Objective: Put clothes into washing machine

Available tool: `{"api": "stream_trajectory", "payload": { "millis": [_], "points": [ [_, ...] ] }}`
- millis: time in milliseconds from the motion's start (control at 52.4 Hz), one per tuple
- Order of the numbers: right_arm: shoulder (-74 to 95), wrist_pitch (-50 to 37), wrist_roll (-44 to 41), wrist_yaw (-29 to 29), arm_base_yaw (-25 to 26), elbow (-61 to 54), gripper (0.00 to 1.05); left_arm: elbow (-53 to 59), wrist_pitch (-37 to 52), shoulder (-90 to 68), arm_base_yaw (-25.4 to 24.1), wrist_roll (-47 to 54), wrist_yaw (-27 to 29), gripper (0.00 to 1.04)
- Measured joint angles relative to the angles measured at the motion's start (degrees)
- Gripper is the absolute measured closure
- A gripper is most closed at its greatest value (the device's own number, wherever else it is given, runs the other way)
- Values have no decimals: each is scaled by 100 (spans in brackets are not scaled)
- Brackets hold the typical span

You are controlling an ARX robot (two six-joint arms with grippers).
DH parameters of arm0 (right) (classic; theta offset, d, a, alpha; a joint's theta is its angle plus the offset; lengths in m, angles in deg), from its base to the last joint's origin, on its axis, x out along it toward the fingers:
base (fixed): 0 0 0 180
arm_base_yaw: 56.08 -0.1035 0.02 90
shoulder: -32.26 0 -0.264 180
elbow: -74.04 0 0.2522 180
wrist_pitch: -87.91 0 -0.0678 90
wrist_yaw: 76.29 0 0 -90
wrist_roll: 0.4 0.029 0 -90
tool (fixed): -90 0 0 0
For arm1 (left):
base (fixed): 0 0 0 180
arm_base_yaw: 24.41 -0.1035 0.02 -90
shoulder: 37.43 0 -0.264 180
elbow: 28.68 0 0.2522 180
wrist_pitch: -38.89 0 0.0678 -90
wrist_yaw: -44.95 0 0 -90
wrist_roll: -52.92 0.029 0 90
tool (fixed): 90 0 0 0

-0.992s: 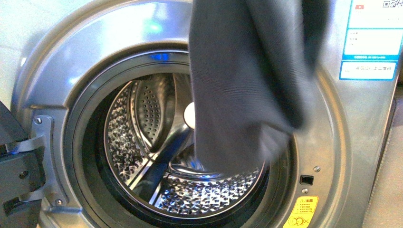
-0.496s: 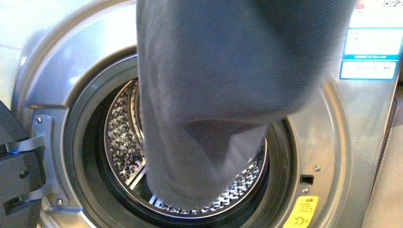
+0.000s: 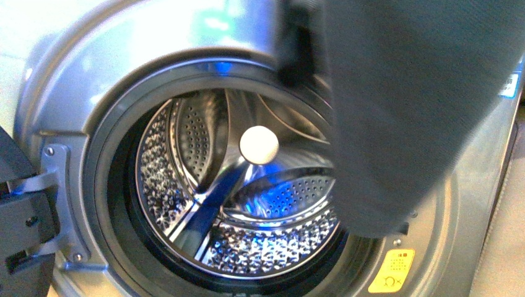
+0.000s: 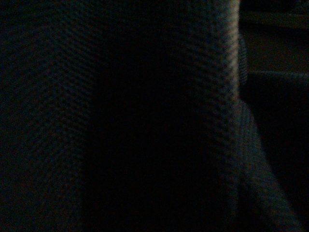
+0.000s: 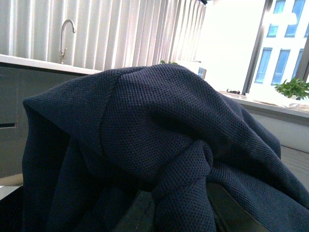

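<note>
The washing machine [image 3: 80,80] fills the front view, silver-grey, its round mouth open onto the perforated steel drum [image 3: 186,142] inside a dark gasket [image 3: 111,185]. The clothes [image 3: 408,111], a plain dark navy-grey garment, hang in front of the machine's upper right and cover the right side of the mouth. In the right wrist view my right gripper [image 5: 183,208] is shut on a bunched fold of the clothes [image 5: 159,121], with dark fingers [image 5: 140,212] on either side of it. The left wrist view is dark, so my left gripper's state does not show.
The open door's hinge and dark edge [image 3: 25,223] stand at the machine's lower left. A yellow warning sticker [image 3: 391,271] sits at the lower right. Behind the cloth the right wrist view shows a tap [image 5: 66,34], a counter and a bright window with a plant [image 5: 292,87].
The clothes first swung left across the mouth, then moved right and up, uncovering the drum's middle and left side. The machine has not moved.
</note>
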Motion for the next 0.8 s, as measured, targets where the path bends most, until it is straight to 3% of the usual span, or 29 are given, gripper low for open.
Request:
{"api": "stream_trajectory", "payload": {
  "millis": [172,534,801],
  "points": [
    [0,-9,-2,11,0,0,92,-142,168,-170,70,17,258,7],
    [0,-11,-9,24,0,0,92,-321,-17,-251,223,190,269,59],
    [-9,-15,-20,-11,0,0,54,-251,-22,-251,118,227,315,88]
  ]
}}
